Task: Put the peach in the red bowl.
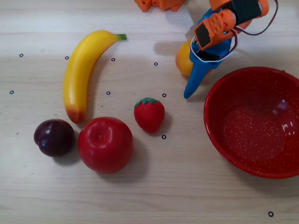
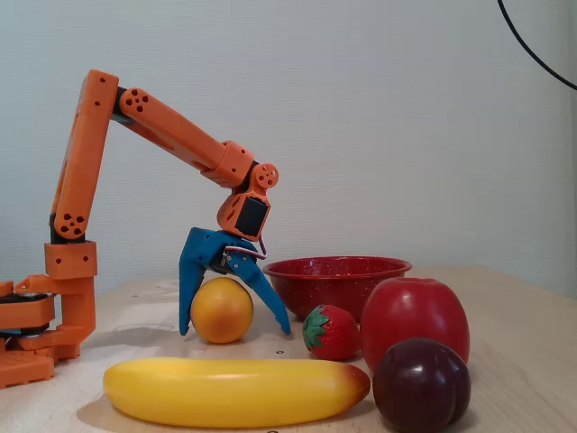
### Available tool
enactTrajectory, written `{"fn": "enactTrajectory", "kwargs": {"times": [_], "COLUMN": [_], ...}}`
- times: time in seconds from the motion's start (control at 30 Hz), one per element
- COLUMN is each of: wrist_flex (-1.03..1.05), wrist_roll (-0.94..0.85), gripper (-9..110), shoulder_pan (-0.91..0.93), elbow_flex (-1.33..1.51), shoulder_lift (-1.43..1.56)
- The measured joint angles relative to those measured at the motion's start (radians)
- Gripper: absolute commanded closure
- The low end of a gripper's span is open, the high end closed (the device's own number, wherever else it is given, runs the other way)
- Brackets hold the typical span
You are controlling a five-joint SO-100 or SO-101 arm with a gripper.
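The peach (image 1: pixel 182 59) is a small yellow-orange ball that rests on the wooden table just left of the red bowl (image 1: pixel 254 123) in the overhead view. My gripper (image 1: pixel 188 70) hangs over the peach and hides its right part. In the fixed view the peach (image 2: pixel 221 309) sits between the two blue fingers of my gripper (image 2: pixel 234 330). The left finger stands close against its side, and the right finger slants down just off its other side. The gripper is open around the peach. Just behind stands the speckled red bowl (image 2: pixel 338 271), with nothing in it.
A banana (image 1: pixel 81 74), a red apple (image 1: pixel 105 144), a strawberry (image 1: pixel 149 114) and a dark plum (image 1: pixel 53 136) lie left of the bowl. The strawberry is a short way from the slanted finger's tip. The arm's orange base (image 2: pixel 36 334) stands at the left of the fixed view.
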Motion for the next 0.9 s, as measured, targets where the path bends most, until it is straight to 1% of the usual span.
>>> {"fn": "enactTrajectory", "kwargs": {"times": [0.1, 0.47, 0.53, 0.67, 0.73, 0.83, 0.9], "wrist_flex": [0.000, 0.002, 0.003, 0.015, 0.015, 0.015, 0.017], "wrist_roll": [-0.006, -0.009, -0.011, -0.011, -0.011, -0.011, -0.011], "gripper": [57, 68, 72, 86, 90, 100, 101], "shoulder_pan": [0.000, 0.000, 0.000, -0.023, -0.018, -0.020, -0.020], "elbow_flex": [0.000, -0.011, -0.014, -0.041, -0.040, -0.040, -0.040], "shoulder_lift": [0.002, 0.008, 0.018, 0.044, 0.044, 0.044, 0.044]}}
